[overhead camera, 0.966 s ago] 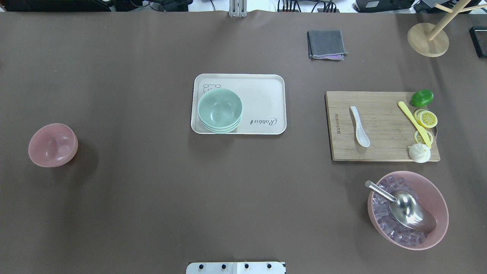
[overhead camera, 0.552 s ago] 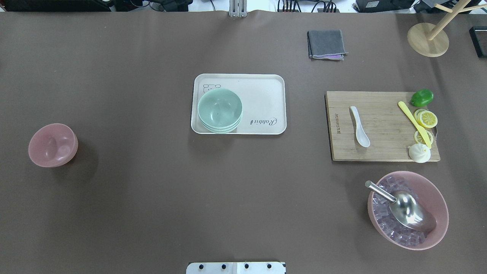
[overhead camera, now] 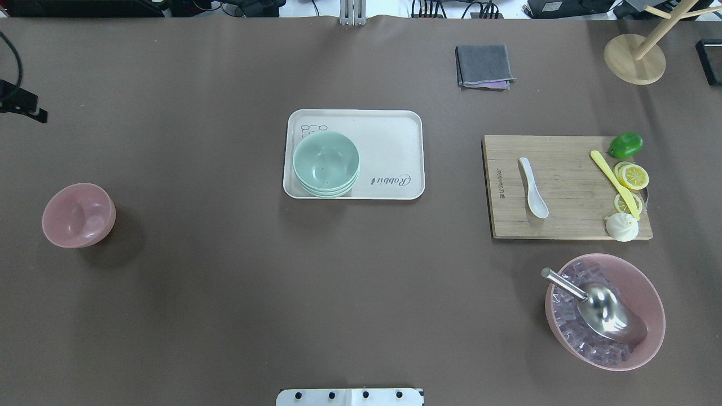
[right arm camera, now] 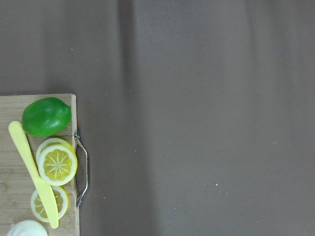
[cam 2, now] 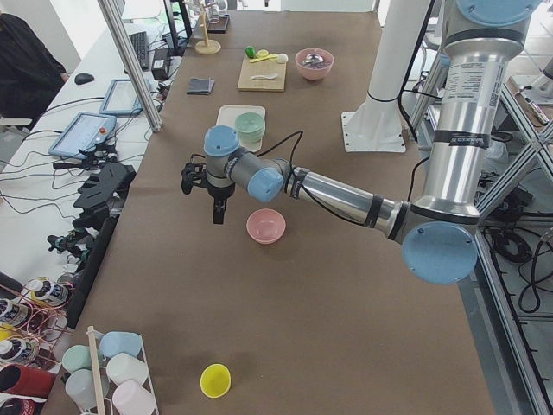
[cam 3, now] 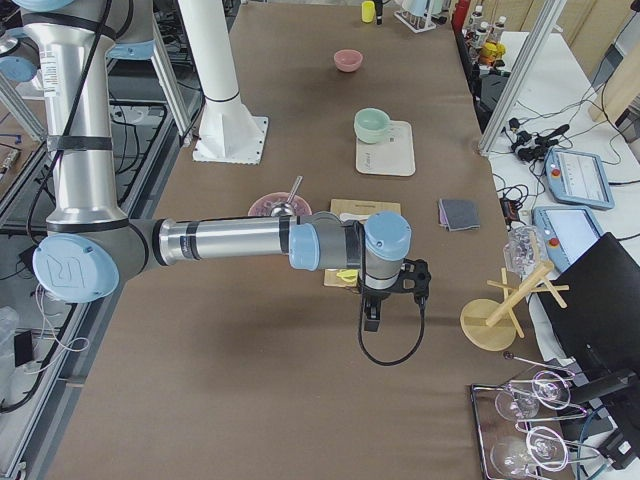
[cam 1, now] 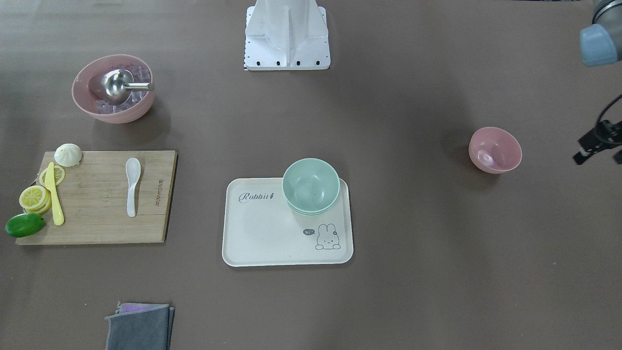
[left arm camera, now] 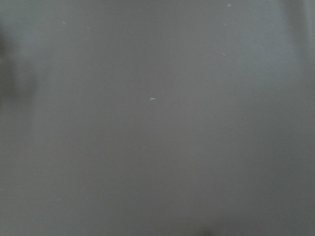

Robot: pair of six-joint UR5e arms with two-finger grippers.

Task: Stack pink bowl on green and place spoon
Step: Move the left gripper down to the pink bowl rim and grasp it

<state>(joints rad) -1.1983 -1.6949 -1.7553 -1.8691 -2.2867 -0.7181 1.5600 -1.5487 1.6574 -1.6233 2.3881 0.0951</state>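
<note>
The small pink bowl (overhead camera: 79, 215) stands alone on the brown table at the left; it also shows in the front view (cam 1: 494, 149). Stacked green bowls (overhead camera: 326, 162) sit on the left part of a white tray (overhead camera: 389, 141). A white spoon (overhead camera: 533, 187) lies on a wooden cutting board (overhead camera: 564, 228) at the right. My left gripper (cam 2: 217, 213) hangs above the table beyond the pink bowl; only a black part of it (overhead camera: 22, 104) shows overhead. My right gripper (cam 3: 370, 320) hovers right of the board. Both are open.
A lime (overhead camera: 625, 145), lemon slices (overhead camera: 633, 176), a yellow knife (overhead camera: 613, 181) and a bun (overhead camera: 621, 226) lie on the board. A large pink bowl (overhead camera: 648, 293) holds ice cubes and a metal scoop (overhead camera: 603, 310). A grey cloth (overhead camera: 484, 65) and a wooden stand (overhead camera: 634, 58) are at the back.
A black part of my left arm has come into the overhead view at its left edge. The bowls, spoon and tray have not moved.
</note>
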